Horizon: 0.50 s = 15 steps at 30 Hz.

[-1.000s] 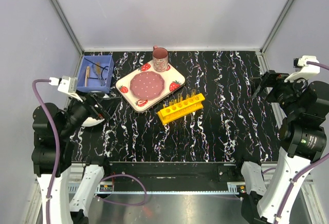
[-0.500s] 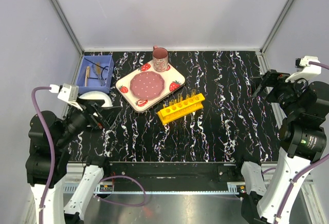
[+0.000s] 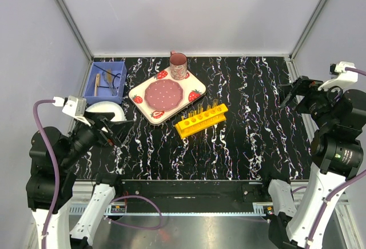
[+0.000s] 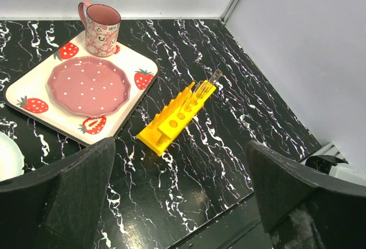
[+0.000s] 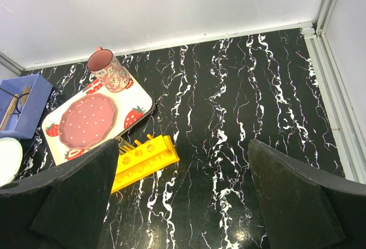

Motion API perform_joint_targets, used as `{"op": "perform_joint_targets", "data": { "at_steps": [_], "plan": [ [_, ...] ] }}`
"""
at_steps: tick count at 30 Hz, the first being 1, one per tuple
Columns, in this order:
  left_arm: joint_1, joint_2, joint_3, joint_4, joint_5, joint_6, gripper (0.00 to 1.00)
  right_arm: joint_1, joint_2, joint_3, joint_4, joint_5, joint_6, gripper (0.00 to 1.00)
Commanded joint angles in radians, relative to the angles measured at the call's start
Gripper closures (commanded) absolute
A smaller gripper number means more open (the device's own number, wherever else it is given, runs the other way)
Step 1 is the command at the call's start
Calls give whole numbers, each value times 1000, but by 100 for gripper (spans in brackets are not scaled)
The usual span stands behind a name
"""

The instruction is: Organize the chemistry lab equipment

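The yellow test-tube rack lies at the table's middle, angled, with thin clear tubes standing in its far holes. The left wrist view has the rack and tubes ahead, and the right wrist view has the rack at lower left. A wooden-handled brush and dark tools lie in the blue bin. My left gripper hovers open at the near left, empty. At the far right my right gripper is open too, holding nothing.
A strawberry-patterned plate with a pink mug sits behind the rack. A white paper plate lies just beyond the left gripper. White walls enclose the table on three sides.
The left arm has drawn back toward the near left corner, uncovering the white paper plate. The right arm has barely shifted. Nothing on the table moved.
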Motion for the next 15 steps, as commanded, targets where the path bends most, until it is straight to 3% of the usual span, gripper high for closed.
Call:
{"op": "perform_joint_targets", "data": {
  "at_steps": [1, 15],
  "plan": [
    [-4, -2, 47, 15, -15, 10, 1, -1, 21, 5, 36, 16, 22, 0],
    [-8, 23, 74, 15, -12, 10, 1, -1, 28, -13, 70, -7, 42, 0]
  ]
}}
